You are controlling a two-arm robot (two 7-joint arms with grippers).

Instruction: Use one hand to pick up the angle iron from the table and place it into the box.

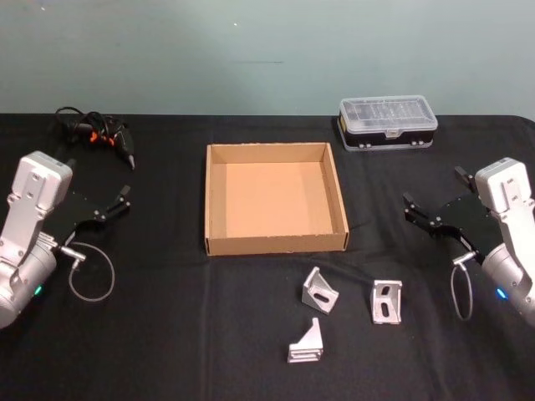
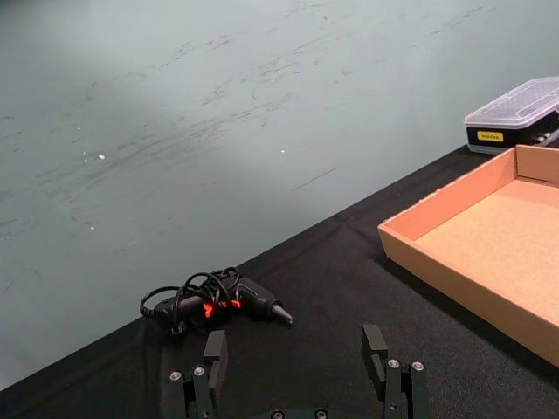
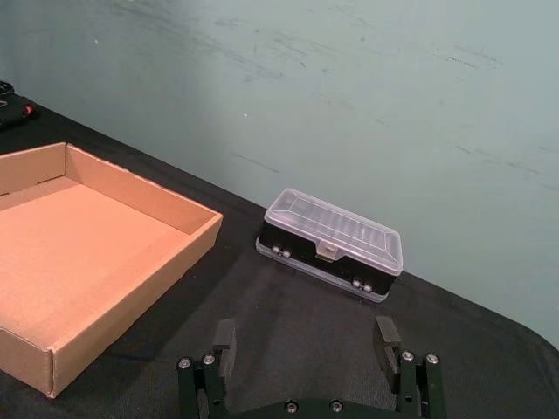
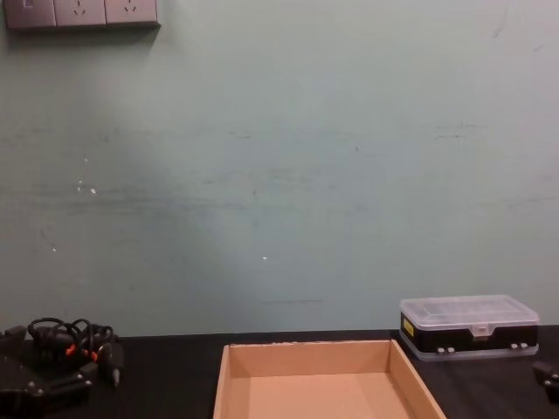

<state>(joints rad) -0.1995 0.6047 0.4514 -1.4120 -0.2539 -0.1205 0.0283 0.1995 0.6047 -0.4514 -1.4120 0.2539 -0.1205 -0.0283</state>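
The box (image 1: 276,244) is made of plain tan cardboard. It is shallow and nearly square, with low upright walls and a smooth flat floor. It is set on the table (image 1: 167,351), whose surface is matte black.

Three angle irons are counted, each of silvery metal bent to an L, with triangular side webs and slotted holes. All three lie on the table, outside the box and nearer the robot than its front wall. The left angle iron (image 1: 320,290) is placed just in front of that wall. The right angle iron (image 1: 387,301) stands apart beside it, and the near angle iron (image 1: 307,343) is found closest to the robot.

One organizer case (image 1: 388,122), of black plastic under a clear ribbed lid, is seen past the box's far right corner. One black hand tool (image 1: 96,134) with orange marks and a coiled cable is laid at the far left.

Behind the table a pale green wall (image 4: 279,175) is seen, scuffed and scratched, with a row of grey sockets (image 4: 80,12) high up.

Two black grippers are counted. The left gripper (image 2: 294,342) is held left of the box and the right gripper (image 3: 306,333) right of it. The fingers of each are spread wide and nothing is gripped.
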